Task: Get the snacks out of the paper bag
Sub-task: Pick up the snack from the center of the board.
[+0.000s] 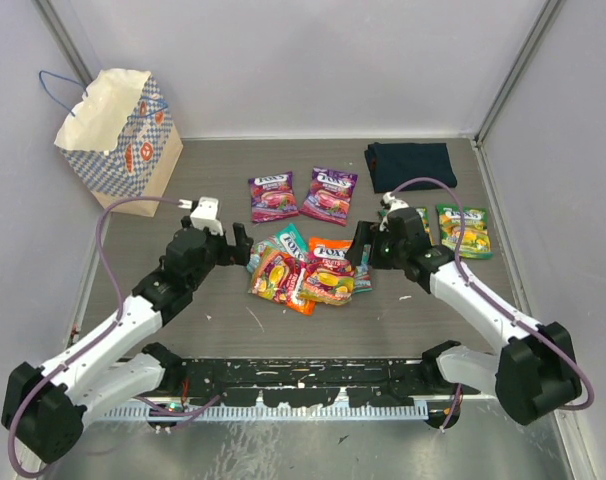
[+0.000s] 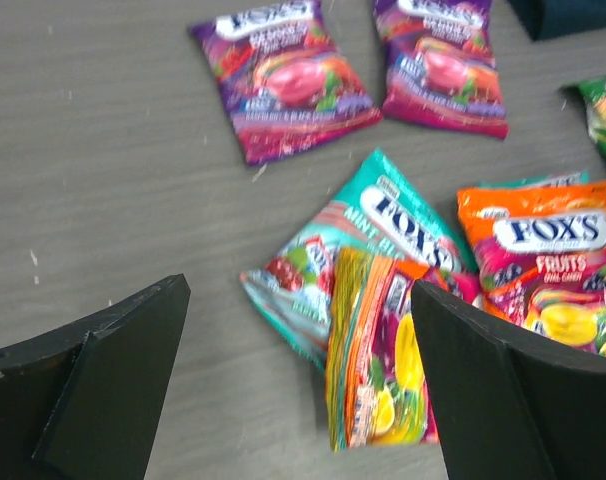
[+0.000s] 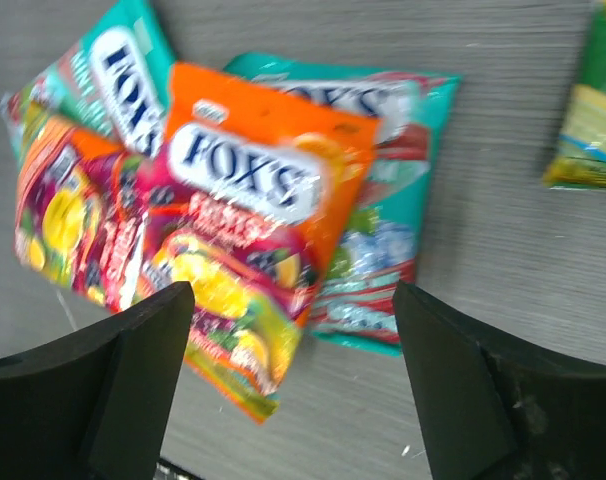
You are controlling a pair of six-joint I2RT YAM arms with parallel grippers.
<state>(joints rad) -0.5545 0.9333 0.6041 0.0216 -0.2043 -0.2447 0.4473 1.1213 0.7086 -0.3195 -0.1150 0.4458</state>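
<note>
The paper bag [image 1: 113, 130] stands upright at the far left corner, apart from both arms. Several snacks lie on the table: two purple packets [image 1: 272, 195] [image 2: 288, 80], green ones [image 1: 463, 230] at the right, and a central pile of teal [image 1: 283, 245] [image 2: 383, 225] and orange packets [image 1: 328, 270] [image 3: 253, 220]. My left gripper [image 1: 241, 245] [image 2: 298, 380] is open at the pile's left side, an orange-red packet [image 2: 378, 350] lying by its right finger. My right gripper [image 1: 361, 245] [image 3: 295, 380] is open over the pile's right side, above the orange packet's corner and a teal packet [image 3: 383, 250].
A dark navy folded cloth [image 1: 410, 160] lies at the back right. Grey walls close in the table at the back and both sides. A black rail [image 1: 303, 385] runs along the near edge between the arm bases.
</note>
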